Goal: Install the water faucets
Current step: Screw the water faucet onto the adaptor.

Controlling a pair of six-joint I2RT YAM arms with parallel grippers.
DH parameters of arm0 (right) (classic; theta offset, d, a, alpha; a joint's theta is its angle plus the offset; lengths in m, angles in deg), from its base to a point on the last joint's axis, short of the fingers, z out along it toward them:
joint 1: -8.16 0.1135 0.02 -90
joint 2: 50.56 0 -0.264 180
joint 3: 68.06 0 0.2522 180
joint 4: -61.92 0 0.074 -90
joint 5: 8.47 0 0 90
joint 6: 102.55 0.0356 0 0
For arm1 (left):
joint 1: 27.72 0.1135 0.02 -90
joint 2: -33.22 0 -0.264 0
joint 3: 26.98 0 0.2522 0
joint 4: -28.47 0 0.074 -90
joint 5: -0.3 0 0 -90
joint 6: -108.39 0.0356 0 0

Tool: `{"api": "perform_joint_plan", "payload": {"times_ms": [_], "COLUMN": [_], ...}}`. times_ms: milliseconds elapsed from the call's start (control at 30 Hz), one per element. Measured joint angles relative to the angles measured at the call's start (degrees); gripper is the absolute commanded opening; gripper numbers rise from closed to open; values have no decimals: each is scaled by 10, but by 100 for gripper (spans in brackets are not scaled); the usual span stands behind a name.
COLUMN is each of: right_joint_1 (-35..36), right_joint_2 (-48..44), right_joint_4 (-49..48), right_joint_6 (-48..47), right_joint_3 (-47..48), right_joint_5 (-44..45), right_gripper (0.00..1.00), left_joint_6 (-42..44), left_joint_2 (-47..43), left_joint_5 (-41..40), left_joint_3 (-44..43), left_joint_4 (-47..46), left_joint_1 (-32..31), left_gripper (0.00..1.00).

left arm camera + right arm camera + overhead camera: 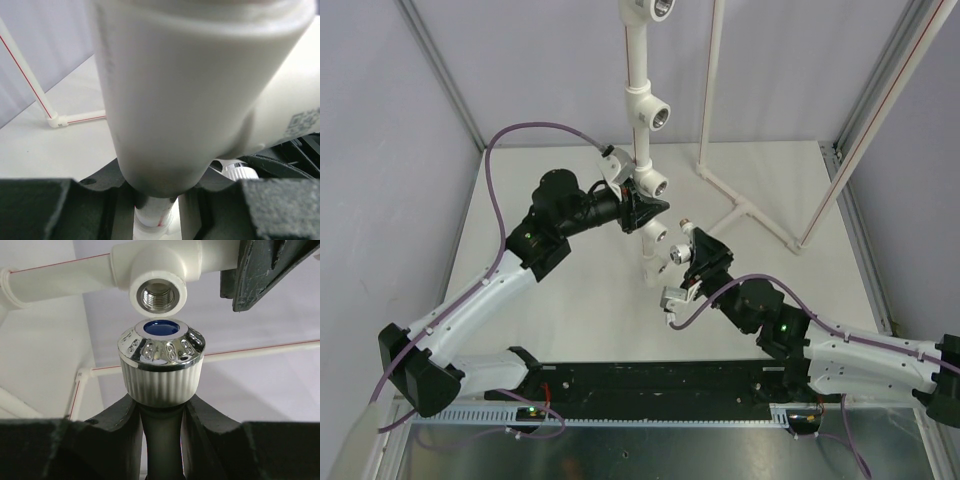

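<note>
A white pipe column [638, 60] with several tee sockets stands upright mid-table. My left gripper [644, 207] is shut on this column between two sockets; in the left wrist view the pipe [185, 100] fills the frame, with the gripper [157, 200] closed round it. My right gripper [694, 252] is shut on a water faucet [678, 252] and holds it just right of the column. In the right wrist view the faucet's ribbed white knob with chrome cap and blue centre [161, 360] sits above my gripper [161, 407], just below a tee socket's metal-threaded hole [158, 295].
A long white pipe frame with red stripes [750, 212] lies and rises at the back right. Metal corner posts [440, 70] and translucent walls enclose the table. The left gripper's finger [260, 270] shows at the top right of the right wrist view.
</note>
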Motion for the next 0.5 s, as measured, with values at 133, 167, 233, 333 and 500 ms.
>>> {"api": "perform_joint_plan", "payload": {"times_ms": [133, 167, 233, 333, 500], "right_joint_1": [-2, 1, 12, 42, 85], "right_joint_2": [-4, -4, -5, -11, -28], "right_joint_4": [3, 3, 3, 9, 20], "right_joint_6": [-3, -4, -6, -11, -20], "right_joint_3": [-3, -3, -3, -3, -3], "right_joint_5": [-3, -3, -1, 8, 23], "right_gripper": [0, 0, 0, 0, 0], "left_joint_6": [2, 2, 2, 2, 3], "left_joint_2": [0, 0, 0, 0, 0], "left_joint_5": [3, 3, 3, 4, 7], "left_joint_3": [-2, -2, -2, -2, -2], "left_joint_4": [3, 3, 3, 3, 3], "left_joint_1": [0, 0, 0, 0, 0], "left_gripper": [0, 0, 0, 0, 0]}}
